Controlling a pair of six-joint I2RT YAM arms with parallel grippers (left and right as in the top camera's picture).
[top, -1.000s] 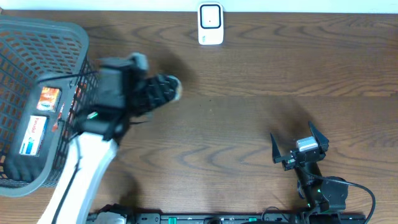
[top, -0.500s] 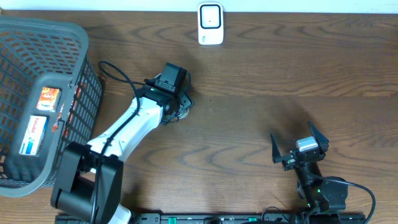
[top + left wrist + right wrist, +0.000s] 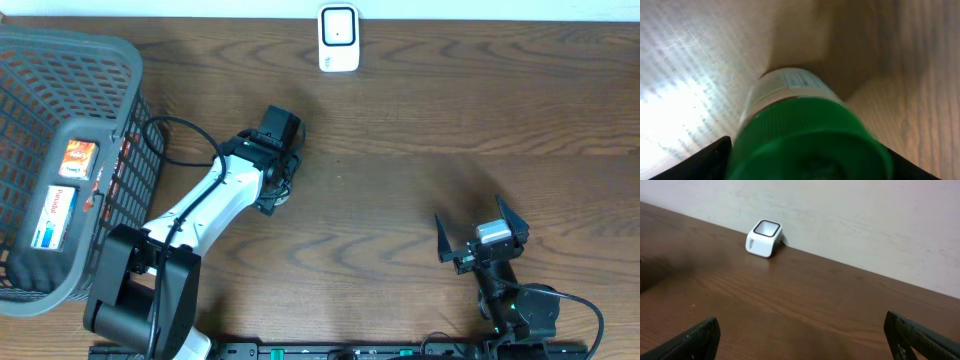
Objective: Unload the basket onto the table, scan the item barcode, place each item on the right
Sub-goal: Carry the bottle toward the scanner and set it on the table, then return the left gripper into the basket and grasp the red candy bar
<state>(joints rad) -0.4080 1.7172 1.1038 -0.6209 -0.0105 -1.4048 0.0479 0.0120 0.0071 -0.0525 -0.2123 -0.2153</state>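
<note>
**Wood tabletop, green-capped bottle between the left fingers**

Brown wood tabletop [image 3: 420,120] fills the whole overhead view and carries everything. At its far left stands a grey mesh basket [image 3: 110,60], the biggest thing on it. Inside the basket lie an orange package [image 3: 78,158] and a white and blue package [image 3: 55,215].

Next in size is the white left arm [image 3: 200,205], which reaches from the near edge up to the middle left of the tabletop, just beside the basket wall. The left hand [image 3: 272,185] points downward there, and from above it hides nearly all of what is under it.

The left wrist view shows the bottle [image 3: 790,90], pale with a blurred label, and its green cap [image 3: 810,135] very near the lens. The dark fingers [image 3: 705,160] stand at both sides of the cap. The far end of the bottle meets the wood. I cannot tell if the hand is grasping the bottle or has released it, and no barcode is readable.

The right hand [image 3: 470,215] rests at the near right, well apart from the bottle, with its jaws spread wide and holding nothing.

The white scanner [image 3: 339,38] is at the far edge by the wall, well apart from both hands.
</note>
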